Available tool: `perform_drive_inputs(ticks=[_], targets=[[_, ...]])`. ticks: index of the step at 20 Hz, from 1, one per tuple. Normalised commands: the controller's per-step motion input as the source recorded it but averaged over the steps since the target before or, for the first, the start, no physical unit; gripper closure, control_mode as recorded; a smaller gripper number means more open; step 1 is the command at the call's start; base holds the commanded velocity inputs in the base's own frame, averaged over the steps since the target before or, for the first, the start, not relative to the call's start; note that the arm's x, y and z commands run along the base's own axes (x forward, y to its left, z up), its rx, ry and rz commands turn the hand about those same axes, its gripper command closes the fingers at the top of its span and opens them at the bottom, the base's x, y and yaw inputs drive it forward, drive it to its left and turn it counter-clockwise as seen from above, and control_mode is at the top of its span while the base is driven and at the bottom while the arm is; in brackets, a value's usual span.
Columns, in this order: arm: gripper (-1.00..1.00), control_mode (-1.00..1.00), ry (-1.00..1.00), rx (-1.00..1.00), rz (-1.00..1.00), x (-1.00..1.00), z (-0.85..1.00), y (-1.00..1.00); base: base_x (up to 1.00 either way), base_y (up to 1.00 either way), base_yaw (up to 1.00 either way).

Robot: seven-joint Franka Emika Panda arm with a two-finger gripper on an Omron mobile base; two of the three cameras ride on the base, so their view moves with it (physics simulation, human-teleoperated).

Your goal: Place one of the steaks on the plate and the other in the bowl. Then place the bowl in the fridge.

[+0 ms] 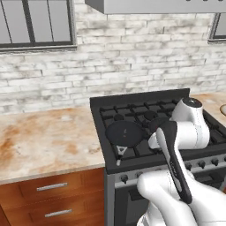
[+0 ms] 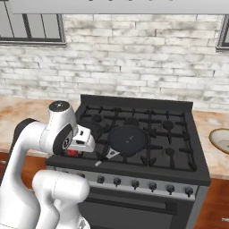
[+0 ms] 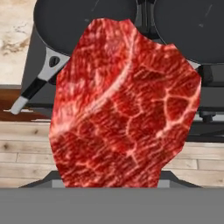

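Observation:
A deep red steak (image 3: 124, 105) with white marbling takes up most of the hand view and hides the fingertips. My gripper (image 2: 73, 151) is shut on it, in front of the stove's front left corner, and a bit of red meat (image 2: 71, 153) shows under the hand. At the far right a pale bowl (image 2: 220, 139) with a darker rim sits on the counter; its edge (image 1: 223, 109) also shows in the left base view. The plate and the fridge are out of view.
Two black pans (image 2: 128, 139) (image 2: 91, 127) sit on the black gas stove (image 2: 179, 134); the nearer pan's handle (image 2: 105, 157) points at the front edge. A marbled counter (image 1: 44, 141) lies left of the stove over wooden drawers (image 1: 53, 190). A brick wall stands behind.

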Motion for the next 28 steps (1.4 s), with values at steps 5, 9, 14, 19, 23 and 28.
perform_drive_inputs(ticks=[5, 9, 14, 19, 23, 28], targets=[[1.0, 1.0, 0.0, 0.0, 0.0, 0.0, 0.0, 0.0, -0.04, -0.17, 0.0], [1.0, 1.0, 0.0, 0.0, 0.0, 0.0, 0.0, 0.0, -0.06, -0.7, 0.0], [1.0, 1.0, 0.0, 0.0, 0.0, 0.0, 0.0, 0.0, -0.18, -1.0, 0.0], [1.0, 1.0, 0.0, 0.0, 0.0, 0.0, 0.0, 0.0, -0.18, -1.0, 0.0], [1.0, 1.0, 0.0, 0.0, 0.0, 0.0, 0.0, 0.0, 0.0, -1.0, 0.0], [1.0, 1.0, 0.0, 0.0, 0.0, 0.0, 0.0, 0.0, 0.11, -0.92, 0.0]])
